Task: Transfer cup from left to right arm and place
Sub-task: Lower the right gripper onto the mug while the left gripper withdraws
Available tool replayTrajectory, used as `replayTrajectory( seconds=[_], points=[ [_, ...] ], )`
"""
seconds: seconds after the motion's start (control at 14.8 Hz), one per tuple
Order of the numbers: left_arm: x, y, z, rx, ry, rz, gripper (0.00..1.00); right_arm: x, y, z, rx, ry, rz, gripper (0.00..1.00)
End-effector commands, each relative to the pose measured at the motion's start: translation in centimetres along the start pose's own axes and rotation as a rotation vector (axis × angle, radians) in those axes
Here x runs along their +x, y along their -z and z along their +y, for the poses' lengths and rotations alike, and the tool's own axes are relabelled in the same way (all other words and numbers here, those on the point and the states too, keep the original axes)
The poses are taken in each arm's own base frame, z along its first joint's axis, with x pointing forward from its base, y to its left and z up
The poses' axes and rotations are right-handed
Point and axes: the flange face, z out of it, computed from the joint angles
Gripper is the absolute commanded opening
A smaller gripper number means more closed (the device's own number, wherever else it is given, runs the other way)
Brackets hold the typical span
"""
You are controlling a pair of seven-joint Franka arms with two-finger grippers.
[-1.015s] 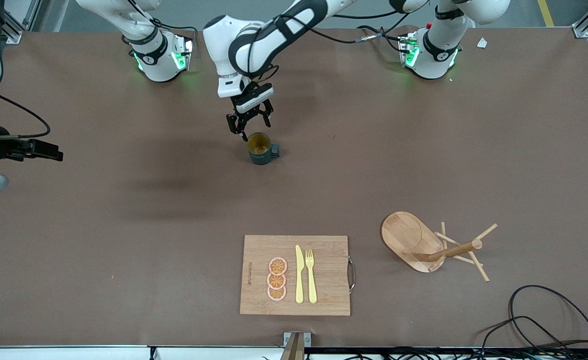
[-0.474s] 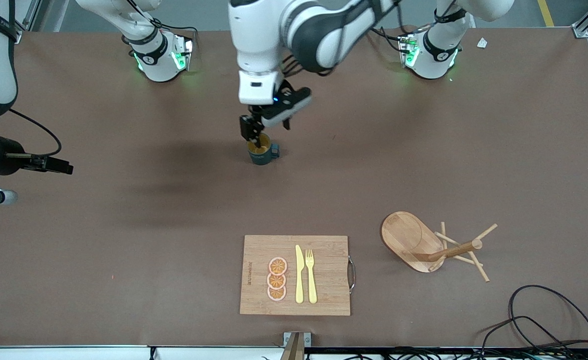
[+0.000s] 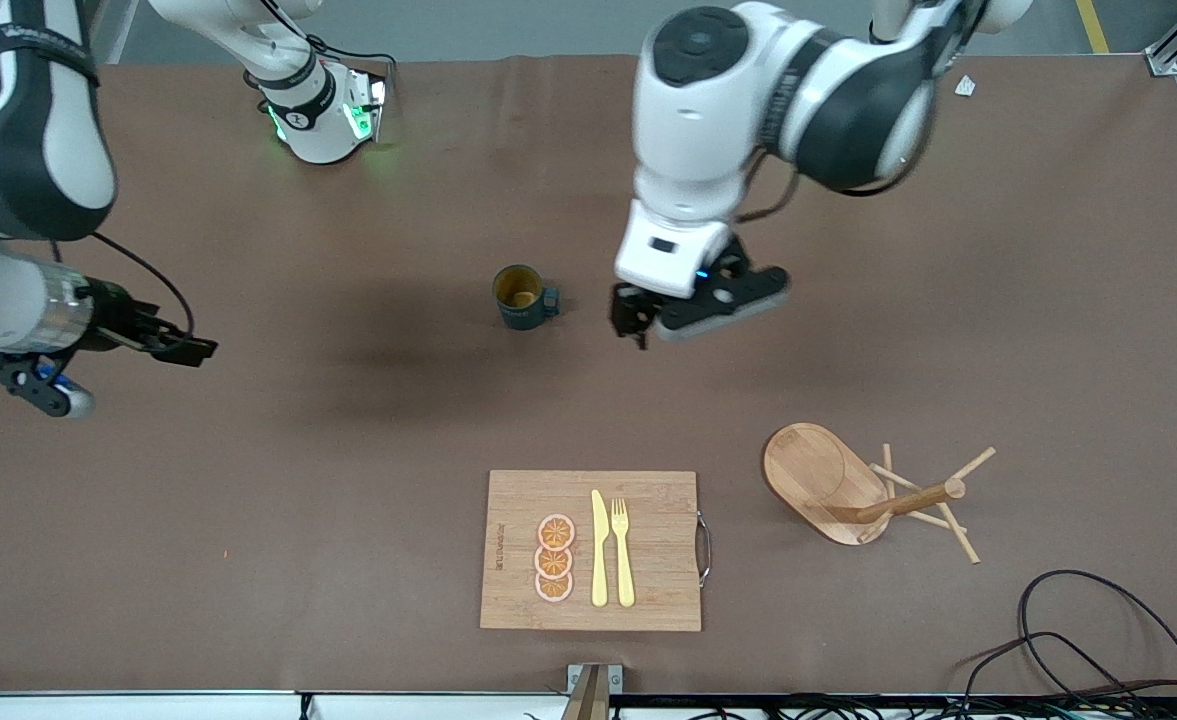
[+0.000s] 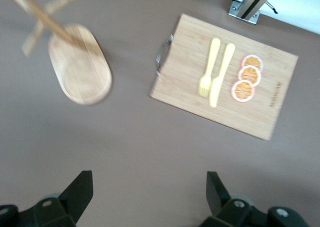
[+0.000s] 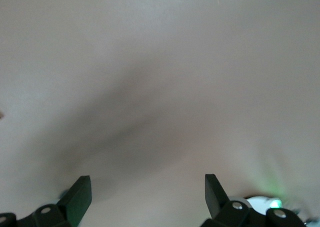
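The dark teal cup [image 3: 523, 297] stands upright on the brown table near its middle, tan inside showing, handle toward the left arm's end. No gripper holds it. My left gripper [image 3: 634, 322] hangs open and empty over bare table beside the cup, toward the left arm's end; in the left wrist view [image 4: 148, 192] its fingers are wide apart with nothing between them. My right gripper [image 3: 193, 348] is open and empty over the table at the right arm's end, well away from the cup; the right wrist view [image 5: 147, 192] shows only bare table.
A wooden cutting board [image 3: 648, 500] with three orange slices [image 3: 554, 558], a yellow knife [image 3: 599, 550] and a fork [image 3: 622, 550] lies near the front edge. A wooden mug tree [image 3: 848, 490] stands beside it. Cables [image 3: 1098, 640] lie in the front corner.
My left gripper, which was down at the cup's rim, has risen and swung away toward the left arm's end, empty. The cup stayed put. My right gripper has moved in toward the middle.
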Motion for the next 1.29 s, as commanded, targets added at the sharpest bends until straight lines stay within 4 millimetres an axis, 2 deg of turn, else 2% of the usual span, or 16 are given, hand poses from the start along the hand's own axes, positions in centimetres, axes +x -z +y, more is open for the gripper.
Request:
replayTrajectory(
  seconds=[0.0,0.27,0.41,0.54,0.68,0.74,0.88,1.02,1.08,1.15,1.22],
  points=[
    [3.9,2.2,-6.0,0.003,-0.136,-0.039,1.0,-4.8,-1.2,-3.7,-0.017,-0.152,0.006,1.0],
    [9.6,4.1,-15.2,-0.001,-0.294,-0.087,1.0,-11.9,-5.1,-9.0,-0.034,-0.328,0.043,1.0],
    [11.6,4.4,-19.6,-0.012,-0.367,-0.135,1.0,-16.7,-7.8,-12.0,-0.058,-0.411,0.062,1.0],
    [13.4,4.9,-24.1,-0.024,-0.391,-0.163,1.0,-20.9,-10.6,-13.8,-0.052,-0.52,0.088,1.0],
    [14.8,4.5,-27.6,-0.038,-0.454,-0.19,1.0,-24.7,-13.6,-15.3,-0.048,-0.618,0.11,1.0],
    [15.5,4.3,-29.0,-0.046,-0.439,-0.193,1.0,-26.0,-15.1,-15.8,-0.034,-0.673,0.12,1.0],
    [16.2,4.5,-30.3,-0.045,-0.414,-0.184,1.0,-29.1,-18.2,-16.5,-0.005,-0.781,0.139,1.0],
    [16.4,4.5,-30.7,-0.043,-0.393,-0.183,1.0,-31.0,-20.7,-16.7,0.023,-0.89,0.147,1.0],
    [16.4,4.6,-30.8,-0.039,-0.382,-0.182,1.0,-31.7,-21.6,-16.7,0.033,-0.924,0.15,1.0],
    [16.5,4.8,-31.5,-0.041,-0.37,-0.182,1.0,-33.0,-21.8,-17.3,0.062,-0.966,0.146,1.0],
    [16.7,5.6,-32.8,-0.038,-0.341,-0.169,1.0,-33.3,-22.0,-17.7,0.095,-1.021,0.139,1.0]
  ],
)
